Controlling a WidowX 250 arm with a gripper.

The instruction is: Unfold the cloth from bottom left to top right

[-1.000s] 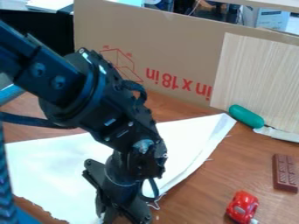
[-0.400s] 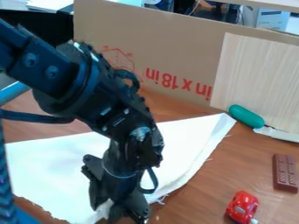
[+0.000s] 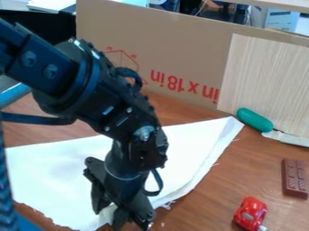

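- Gripper (image 3: 125, 221) hung at near edge, L of ctr, claw clamped on cloth (image 3: 54, 176), a bit pinched up btwn fingers.
- Cloth lay on table (image 3: 202, 212), L side to ctr, far R corner just beside green obj. (image 3: 255, 120).
- Red toy car (image 3: 250, 213) sat near R; choc. bar (image 3: 294, 178) farther R.

Single view: fixed camera above table, slanting down toward cardboard panel (image 3: 181, 54), fairly near.

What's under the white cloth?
The brown table shows around the white cloth, which appears to lie on it. What is beneath the cloth is covered, so anything small there can't be ruled out. The gripper also hides part of the cloth.
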